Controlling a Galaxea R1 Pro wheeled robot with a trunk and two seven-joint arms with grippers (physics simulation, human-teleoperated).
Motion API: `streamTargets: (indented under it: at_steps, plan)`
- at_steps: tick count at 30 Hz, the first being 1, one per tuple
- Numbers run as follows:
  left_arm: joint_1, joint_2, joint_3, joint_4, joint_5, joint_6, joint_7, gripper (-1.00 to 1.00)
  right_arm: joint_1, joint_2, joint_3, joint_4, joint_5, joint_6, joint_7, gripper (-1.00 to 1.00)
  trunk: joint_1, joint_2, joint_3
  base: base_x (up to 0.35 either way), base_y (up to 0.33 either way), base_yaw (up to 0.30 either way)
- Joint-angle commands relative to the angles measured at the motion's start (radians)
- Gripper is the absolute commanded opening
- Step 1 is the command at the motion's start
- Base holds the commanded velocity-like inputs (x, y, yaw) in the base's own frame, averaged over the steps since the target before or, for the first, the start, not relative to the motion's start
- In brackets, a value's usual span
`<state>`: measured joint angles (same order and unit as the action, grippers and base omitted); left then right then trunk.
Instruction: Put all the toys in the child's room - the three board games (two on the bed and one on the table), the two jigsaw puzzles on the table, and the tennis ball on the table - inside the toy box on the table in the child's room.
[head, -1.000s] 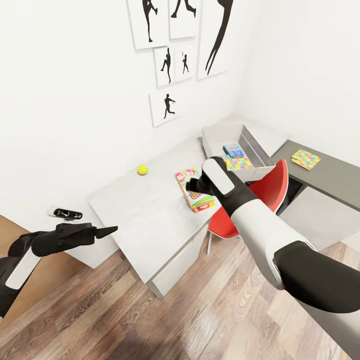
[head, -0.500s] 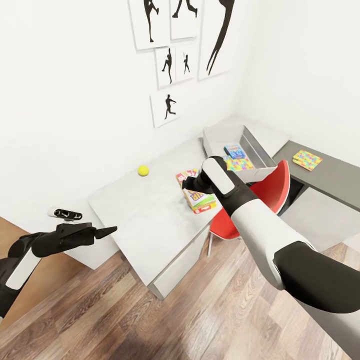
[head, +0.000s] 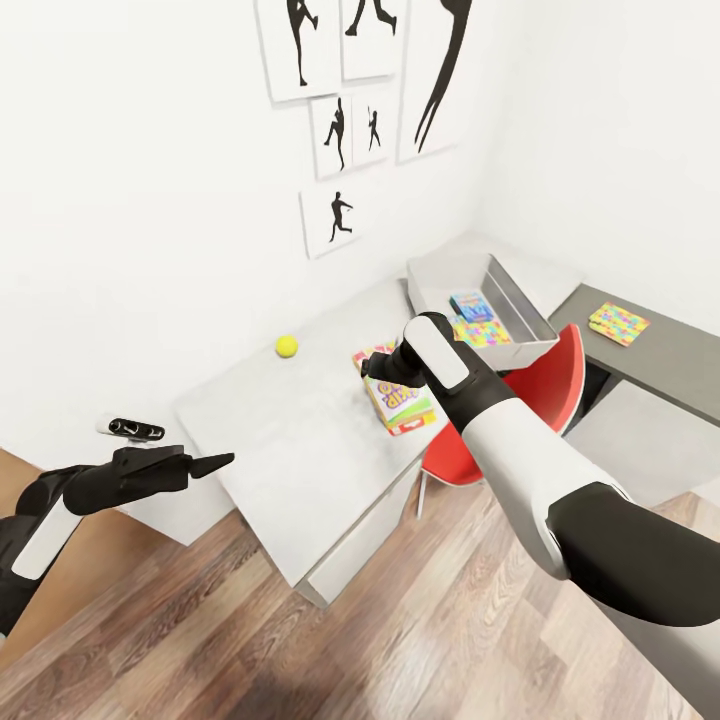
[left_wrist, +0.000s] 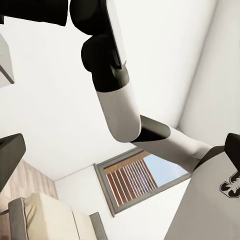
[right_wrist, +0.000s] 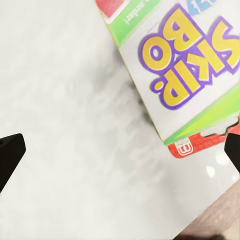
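The SKIP-BO box lies flat on the bench, close to the bench's front edge on the side nearest the red chair. That is the main risk: in the right wrist view the box sits off to one side of the spread fingertips rather than between them, so a descent from here would likely land one finger on the lid or on bare top. A sideways nudge could then slide the flat box over the front edge to the floor. Being thin and flat, it also offers little to pinch.

The right hand hovers just above the box's far end. Its arm reaches forward from the shoulder, the forearm angles across the chair, and the wrist bends down toward the bench. Its fingers stand spread, holding nothing.

The left hand is parked low beside the bench's near corner, well clear of the toys. It points roughly level, and I cannot tell how its fingers stand.

The tennis ball rests near the bench's back edge. The toy box stands at the far end and already holds a blue game box and a jigsaw puzzle. A second jigsaw puzzle lies on the dark cabinet beyond.
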<state>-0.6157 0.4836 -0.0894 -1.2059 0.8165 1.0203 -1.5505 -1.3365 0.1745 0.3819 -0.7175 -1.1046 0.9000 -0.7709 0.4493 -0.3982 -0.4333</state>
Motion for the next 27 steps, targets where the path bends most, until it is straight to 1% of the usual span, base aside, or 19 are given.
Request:
streamTargets:
  at_steps: [1, 8, 16, 27]
  plan:
    - [-0.001, 0.001, -0.003, 0.0, 0.001, 0.011, -0.005, 1.0, -0.001, 0.0, 0.002, 0.0, -0.009, 0.001, -0.01, 1.0, 0.001, -0.002, -0.002, 0.069, 0.0, 0.0]
    - [0.001, 0.0, -0.003, 0.001, 0.002, 0.011, 0.001, 1.0, -0.001, 0.0, 0.002, 0.0, -0.008, 0.001, -0.01, 1.0, 0.001, -0.002, -0.002, 0.063, 0.0, 0.0]
    - [0.002, 0.0, -0.003, 0.025, -0.002, 0.009, -0.001, 1.0, -0.001, 0.0, 0.002, 0.0, -0.008, 0.0, -0.01, 1.0, 0.001, -0.002, -0.002, 0.074, 0.0, 0.0]
    - [0.004, 0.0, -0.003, 0.028, 0.0, 0.009, -0.002, 1.0, -0.001, 0.0, 0.002, 0.001, -0.007, 0.0, -0.01, 1.0, 0.001, -0.002, -0.002, 0.065, 0.022, 0.0]
